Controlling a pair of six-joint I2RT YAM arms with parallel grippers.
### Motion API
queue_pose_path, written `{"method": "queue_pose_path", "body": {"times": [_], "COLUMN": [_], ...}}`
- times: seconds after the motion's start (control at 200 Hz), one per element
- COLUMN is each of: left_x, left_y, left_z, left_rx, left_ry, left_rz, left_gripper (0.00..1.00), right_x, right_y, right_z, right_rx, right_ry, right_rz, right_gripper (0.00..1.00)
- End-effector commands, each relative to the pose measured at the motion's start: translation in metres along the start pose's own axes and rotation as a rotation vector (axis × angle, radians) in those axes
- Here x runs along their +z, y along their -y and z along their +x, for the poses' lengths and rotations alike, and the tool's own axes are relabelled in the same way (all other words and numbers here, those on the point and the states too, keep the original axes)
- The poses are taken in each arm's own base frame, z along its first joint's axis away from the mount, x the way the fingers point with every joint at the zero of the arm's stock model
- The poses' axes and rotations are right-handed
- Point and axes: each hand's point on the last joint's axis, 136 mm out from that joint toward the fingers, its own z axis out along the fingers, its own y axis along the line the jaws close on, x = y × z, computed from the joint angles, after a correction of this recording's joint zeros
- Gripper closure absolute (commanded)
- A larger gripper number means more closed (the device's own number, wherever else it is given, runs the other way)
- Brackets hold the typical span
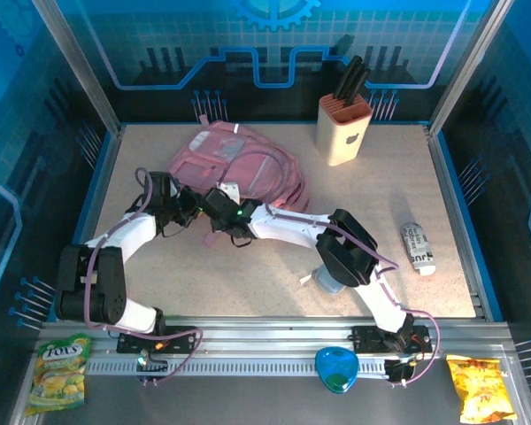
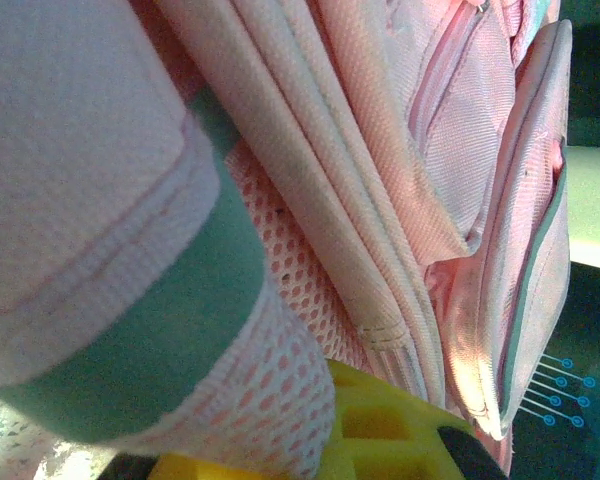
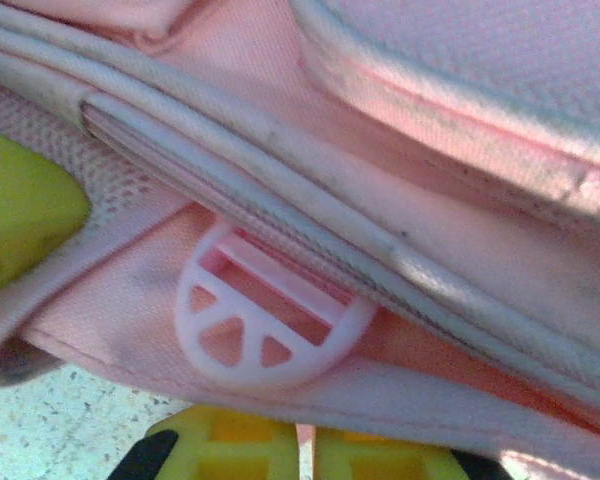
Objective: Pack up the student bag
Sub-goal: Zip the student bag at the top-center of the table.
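The pink backpack (image 1: 241, 166) lies flat on the far left half of the table (image 1: 248, 283), with its near edge towards the arms. Both grippers meet at that near edge, close to each other.

The right gripper (image 3: 305, 445) comes in from the right. In its wrist view the two yellow fingers (image 3: 215, 450) are closed almost together, with a thin bit of pink fabric between them. The bag's hem lies right over the tips, and a round pink plastic buckle (image 3: 265, 320) sits just above it, under a piped seam.

The left gripper (image 1: 184, 199) reaches the same edge from the left, and its jaws are closed. In its wrist view, pink mesh (image 2: 280, 370) with a green band (image 2: 170, 330) drapes over one yellow finger (image 2: 380, 430). I cannot tell whether the fabric is pinched.

A knife block (image 1: 343, 128) stands at the far edge, to the right of the bag and apart from it. A white packet (image 1: 418, 248) lies near the right edge. Two snack bags, one green (image 1: 57, 372) and one yellow (image 1: 480, 388), lie on the front rail by the arm bases.
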Motion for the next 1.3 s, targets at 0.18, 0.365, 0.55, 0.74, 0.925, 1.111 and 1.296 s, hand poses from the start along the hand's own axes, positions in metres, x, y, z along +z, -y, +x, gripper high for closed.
{"method": "queue_pose_path", "body": {"times": [0.18,0.365,0.55,0.74,0.925,1.111,1.296], "left_x": [-0.023,-0.024,-0.024,-0.024,-0.024,-0.025,-0.031], "left_y": [0.037,0.038,0.040,0.041,0.041,0.037,0.028], "left_z": [0.004,0.004,0.006,0.006,0.006,0.000,-0.013], "left_rx": [0.098,0.101,0.098,0.094,0.095,0.099,0.088], "left_ry": [-0.019,-0.015,-0.028,-0.033,-0.031,0.003,0.060], "left_rz": [0.084,0.084,0.092,0.098,0.097,0.073,0.042], "left_gripper": [1.00,1.00,1.00,1.00,1.00,1.00,1.00], "right_x": [-0.034,-0.038,-0.027,-0.020,-0.019,-0.025,-0.044], "right_y": [0.078,0.091,0.073,0.072,0.072,0.087,0.137], "right_z": [0.000,0.004,-0.002,-0.007,-0.009,-0.005,0.005], "right_rx": [-0.008,-0.013,-0.055,-0.045,-0.047,-0.043,0.001], "right_ry": [0.073,0.072,0.049,0.049,0.053,0.065,0.105], "right_rz": [0.149,0.155,0.095,0.100,0.103,0.148,0.256], "right_gripper": [0.94,0.94,0.86,0.82,0.83,0.91,0.92]}}
